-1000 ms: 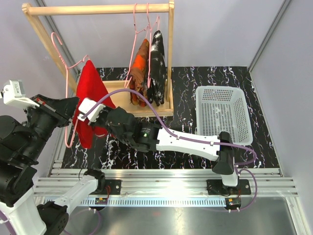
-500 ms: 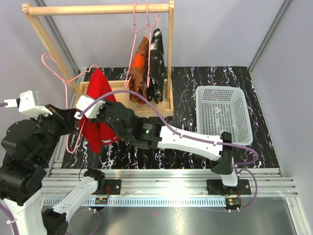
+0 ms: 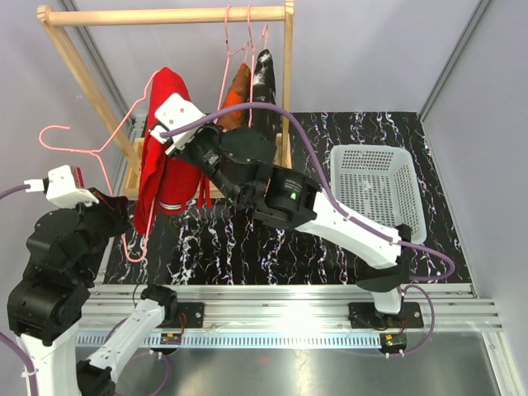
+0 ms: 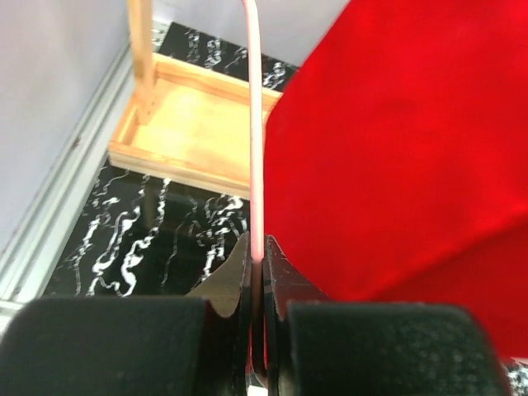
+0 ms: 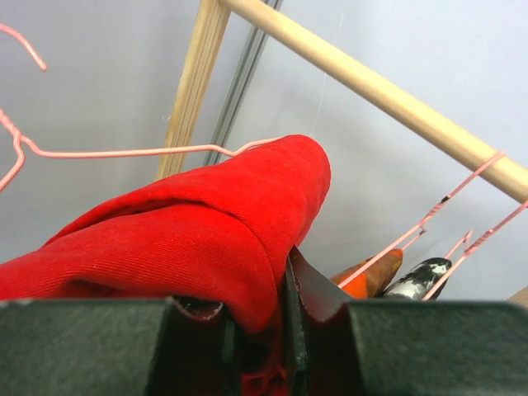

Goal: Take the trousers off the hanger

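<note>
The red trousers [image 3: 165, 148] hang lifted high at the left of the wooden rack, draped over a pink wire hanger [image 3: 99, 153]. My right gripper [image 3: 191, 142] is shut on the red cloth [image 5: 190, 239], its jaws pinching a fold. My left gripper [image 3: 124, 216] is shut on the hanger's thin pink wire [image 4: 256, 148], with the red cloth [image 4: 396, 148] just to its right. The orange-brown trousers [image 3: 237, 87] and the black trousers with white splashes [image 3: 266, 74] hang from their own pink hangers on the rack's top bar.
The wooden rack [image 3: 165, 15] stands at the back left with its tray base [image 4: 190, 124] on the black marbled table. A white plastic basket [image 3: 375, 194] sits at the right. Grey walls close in on both sides.
My right gripper has risen and moved back toward the rack, lifting the red trousers. The hanger has tilted, its hook swinging out to the left while my left gripper keeps hold of the wire.
</note>
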Controlling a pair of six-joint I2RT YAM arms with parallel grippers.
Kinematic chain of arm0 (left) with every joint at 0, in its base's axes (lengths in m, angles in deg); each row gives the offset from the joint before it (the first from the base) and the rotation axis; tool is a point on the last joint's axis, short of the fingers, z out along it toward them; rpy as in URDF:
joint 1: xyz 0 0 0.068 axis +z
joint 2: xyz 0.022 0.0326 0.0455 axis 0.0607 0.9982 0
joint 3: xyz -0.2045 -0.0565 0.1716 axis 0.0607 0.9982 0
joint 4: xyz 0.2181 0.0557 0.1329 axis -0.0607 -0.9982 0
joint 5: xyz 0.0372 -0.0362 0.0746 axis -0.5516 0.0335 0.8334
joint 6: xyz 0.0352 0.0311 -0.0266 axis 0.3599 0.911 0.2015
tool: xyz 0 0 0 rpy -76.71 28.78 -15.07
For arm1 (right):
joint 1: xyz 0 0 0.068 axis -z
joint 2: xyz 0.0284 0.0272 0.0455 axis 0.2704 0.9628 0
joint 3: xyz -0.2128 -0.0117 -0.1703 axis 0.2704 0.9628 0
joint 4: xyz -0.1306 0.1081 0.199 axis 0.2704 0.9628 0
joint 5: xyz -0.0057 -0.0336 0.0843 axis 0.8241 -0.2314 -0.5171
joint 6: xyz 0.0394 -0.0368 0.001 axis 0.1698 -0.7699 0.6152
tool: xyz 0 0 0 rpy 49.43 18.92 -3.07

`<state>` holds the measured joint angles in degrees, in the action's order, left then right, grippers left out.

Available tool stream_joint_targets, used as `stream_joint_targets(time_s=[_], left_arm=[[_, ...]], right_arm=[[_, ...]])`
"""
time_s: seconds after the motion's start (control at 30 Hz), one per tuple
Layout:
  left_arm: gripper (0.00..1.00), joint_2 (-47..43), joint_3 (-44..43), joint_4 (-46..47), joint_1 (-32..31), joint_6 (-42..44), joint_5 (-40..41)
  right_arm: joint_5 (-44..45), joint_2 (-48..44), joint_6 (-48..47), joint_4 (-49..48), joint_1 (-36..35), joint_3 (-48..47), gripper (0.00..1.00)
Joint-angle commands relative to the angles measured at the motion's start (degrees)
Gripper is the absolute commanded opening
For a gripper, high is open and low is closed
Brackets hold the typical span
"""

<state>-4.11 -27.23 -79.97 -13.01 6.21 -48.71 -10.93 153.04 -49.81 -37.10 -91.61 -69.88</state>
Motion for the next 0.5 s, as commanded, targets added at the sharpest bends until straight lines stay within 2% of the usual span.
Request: stream_joint_targets(time_s=[0.0, 0.2, 0.47], left_arm=[[0.0, -0.9, 1.2, 0.0, 0.1, 2.5, 3.3], [0.0, -1.8, 6.7, 1.4, 0.1, 3.2, 4.3], [0.0, -2.8, 9.1, 2.9, 0.1, 2.5, 4.2]], right_arm=[[0.1, -5.7, -0.8, -7.9, 0.5, -4.1, 0.0], [3.2, -12.0, 0.5, -5.6, 1.1, -4.2, 0.0], [2.4, -22.7, 5.5, -0.9, 1.3, 4.3, 0.0]])
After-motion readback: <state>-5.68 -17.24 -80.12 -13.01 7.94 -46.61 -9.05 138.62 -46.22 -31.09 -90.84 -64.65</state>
